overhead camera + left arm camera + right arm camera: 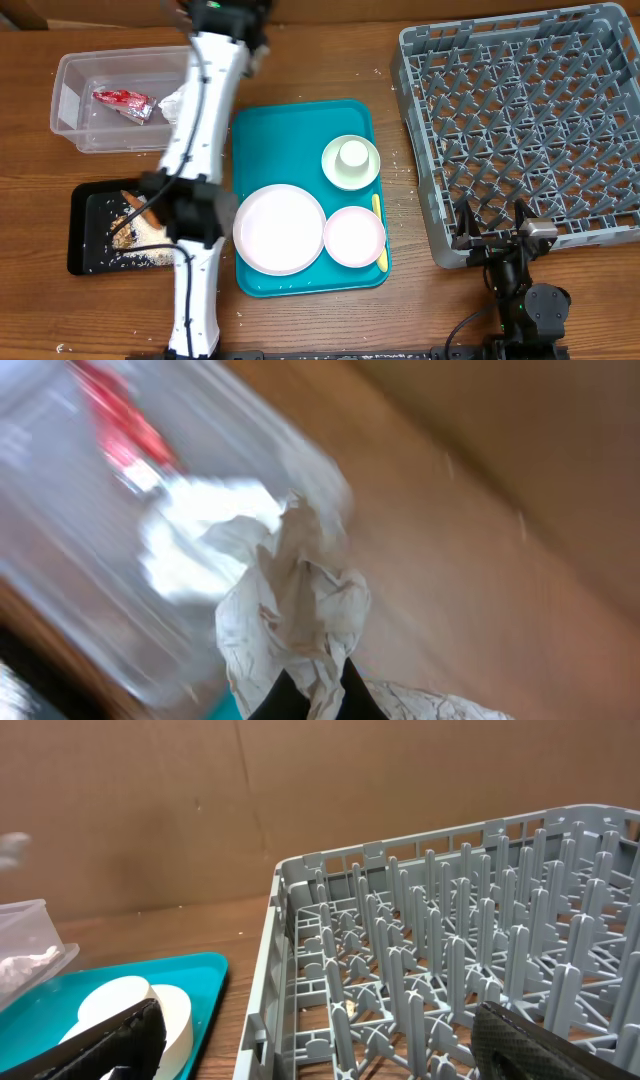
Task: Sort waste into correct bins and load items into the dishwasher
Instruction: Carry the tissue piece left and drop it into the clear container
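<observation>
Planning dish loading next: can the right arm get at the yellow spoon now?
Likely yes. The yellow spoon lies on the teal tray's right edge, nearest the right gripper, with the rack's side wall and a strip of bare table between. The left arm is away over the clear tub.

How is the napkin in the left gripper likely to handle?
Probably floppy: the napkin bunches in loose creased folds beyond the left gripper. Likely very light, being thin crumpled paper, so it may cling to a finger or drift rather than drop cleanly into the tub.
</observation>
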Motion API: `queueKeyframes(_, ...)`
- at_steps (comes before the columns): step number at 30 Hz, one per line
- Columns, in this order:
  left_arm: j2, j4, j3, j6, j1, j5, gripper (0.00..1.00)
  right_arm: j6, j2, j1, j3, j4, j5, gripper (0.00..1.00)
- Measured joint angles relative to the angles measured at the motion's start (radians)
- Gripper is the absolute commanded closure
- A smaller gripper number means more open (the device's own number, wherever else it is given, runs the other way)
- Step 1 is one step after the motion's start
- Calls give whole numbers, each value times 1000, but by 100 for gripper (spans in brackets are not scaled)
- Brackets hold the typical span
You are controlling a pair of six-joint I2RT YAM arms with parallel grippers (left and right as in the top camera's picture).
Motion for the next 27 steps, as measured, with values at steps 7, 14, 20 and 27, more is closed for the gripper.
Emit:
queueKeyframes(7,14,4,-15,6,183,-63,0,0,0,0,0,0,0,0)
queueKeyframes(14,29,-134,-27,8,240,29,0,0,0,0,0,0,0,0)
queueKeyframes(20,29,-294,-28,14,239,56,0,0,0,0,0,0,0,0)
queueKeyframes(27,-14,-305,-36,34,233,104,0,0,0,0,0,1,0,0)
